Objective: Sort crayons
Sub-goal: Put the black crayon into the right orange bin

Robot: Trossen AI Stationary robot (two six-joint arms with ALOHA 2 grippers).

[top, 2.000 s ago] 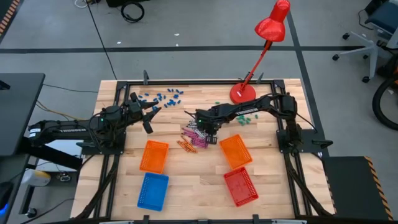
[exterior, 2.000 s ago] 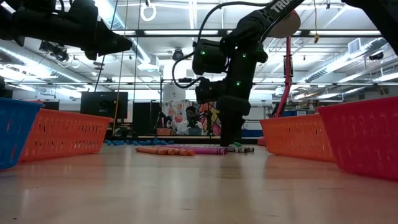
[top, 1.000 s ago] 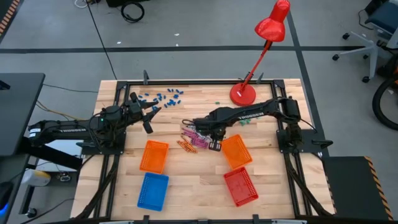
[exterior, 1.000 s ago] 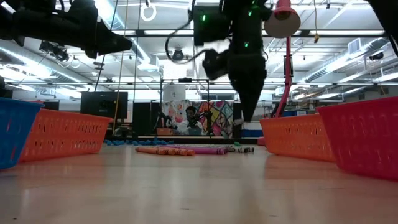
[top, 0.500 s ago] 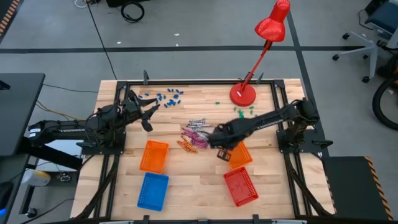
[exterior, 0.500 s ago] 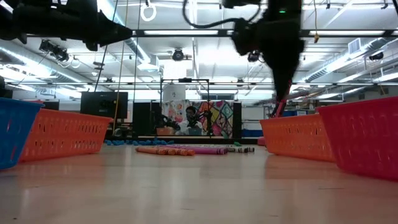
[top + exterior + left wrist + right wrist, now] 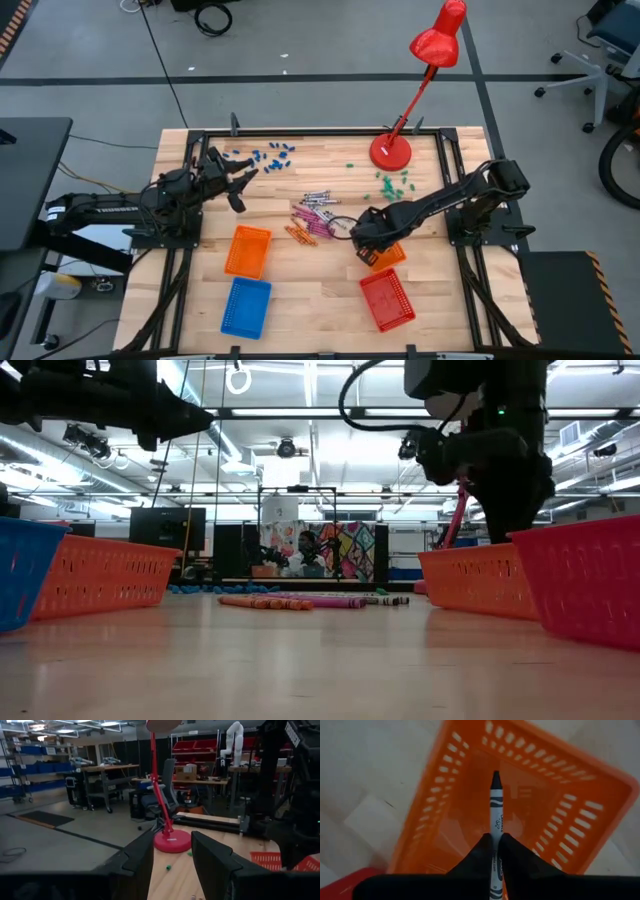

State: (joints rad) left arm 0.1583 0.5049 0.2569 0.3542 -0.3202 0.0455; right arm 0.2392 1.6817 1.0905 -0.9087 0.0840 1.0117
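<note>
A pile of crayons (image 7: 315, 215), pink, orange and grey, lies on the table's middle; it also shows in the low view (image 7: 300, 601). My right gripper (image 7: 368, 250) hangs over the right orange basket (image 7: 390, 252), shut on a grey crayon (image 7: 496, 805) with a dark tip. The crayon's tip points sideways over the basket (image 7: 545, 820). My left gripper (image 7: 240, 182) is open and empty, raised over the table's far left; its fingers (image 7: 137, 865) show in the left wrist view. My right gripper pinches the grey crayon's rear half (image 7: 495, 829) between its two fingers. The fingers point down and the crayon lies across them. The dark tip (image 7: 495, 780) sticks out sideways from the fingertips, clear above the orange basket's floor.
A second orange basket (image 7: 247, 250) and a blue basket (image 7: 246, 305) stand near left, a red basket (image 7: 387, 298) near right. A red desk lamp (image 7: 390, 150) stands at the far edge. Small blue pieces (image 7: 265, 155) and green pieces (image 7: 392, 183) lie scattered at the back.
My right gripper has risen from the crayon pile and gone toward the table's near right, over the right orange basket, carrying the grey crayon lifted clear. The pile has stayed where it was.
</note>
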